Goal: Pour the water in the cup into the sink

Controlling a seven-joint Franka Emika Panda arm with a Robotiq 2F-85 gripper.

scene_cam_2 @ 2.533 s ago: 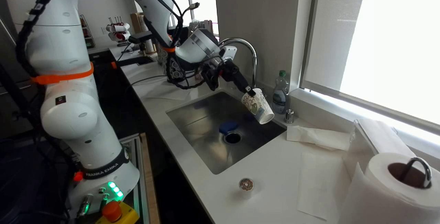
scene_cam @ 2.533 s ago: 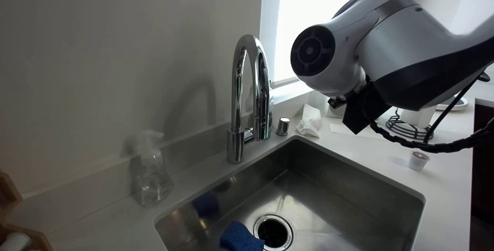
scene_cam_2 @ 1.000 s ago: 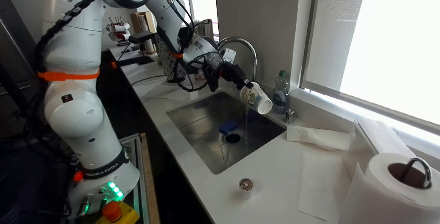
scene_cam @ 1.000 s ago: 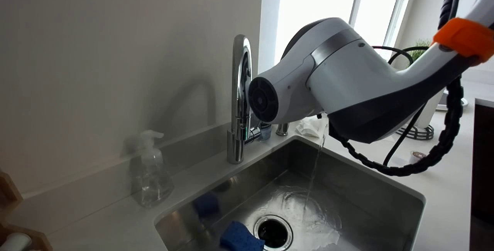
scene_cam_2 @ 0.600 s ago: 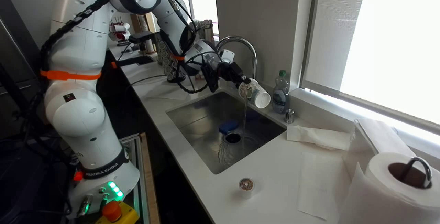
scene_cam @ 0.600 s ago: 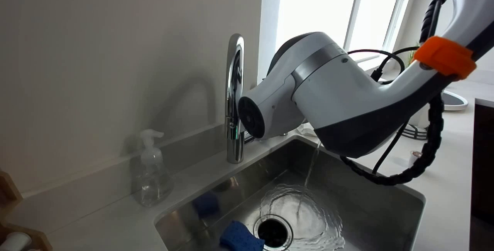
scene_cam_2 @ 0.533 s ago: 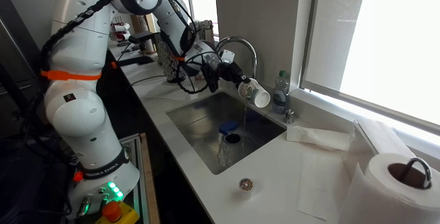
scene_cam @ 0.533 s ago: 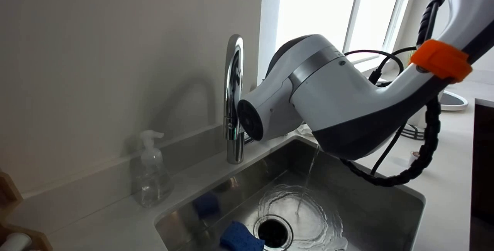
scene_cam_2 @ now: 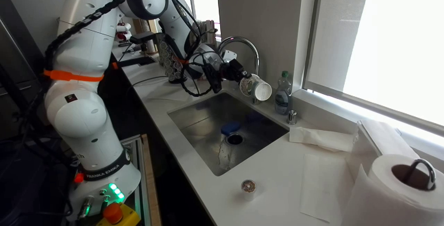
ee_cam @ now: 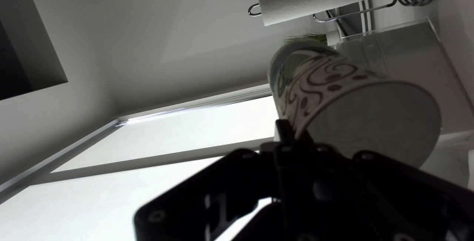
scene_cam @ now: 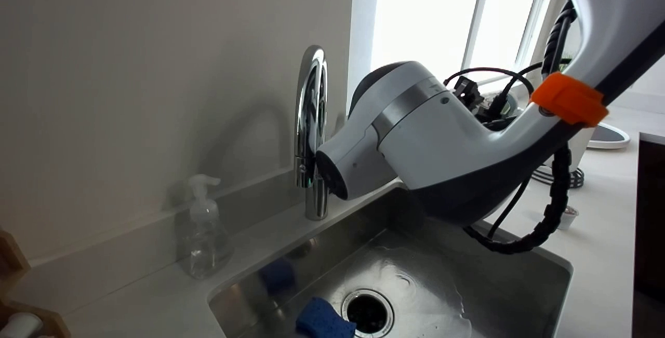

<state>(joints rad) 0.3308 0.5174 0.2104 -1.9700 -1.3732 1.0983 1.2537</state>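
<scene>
Gripper [ee_cam: 295, 135] pinches the rim of a patterned cup [scene_cam_2: 256, 87], cup tipped sideways over the sink [scene_cam: 499, 270], water [scene_cam: 431, 296] spread thinly beside the drain [scene_cam: 367, 313].

Blue sponge [scene_cam: 323, 319]: you are seeing it in both exterior views
Pump bottle [scene_cam: 205, 239]: it is standing upright, clear, near the wall [scene_cam: 156, 78]
Green-capped bottle [scene_cam_2: 283, 97]: you are finding it standing just beside the chrome cylinder [scene_cam_2: 292, 117]
Pod [scene_cam_2: 248, 187]: it is sitting on the counter [scene_cam_2: 274, 201], showing you its brown-and-white top
Paper towel roll [scene_cam_2: 392, 201]: you are viewing it standing on end
White paper [scene_cam_2: 321, 139]: it is lying rumpled near the chrome cylinder
</scene>
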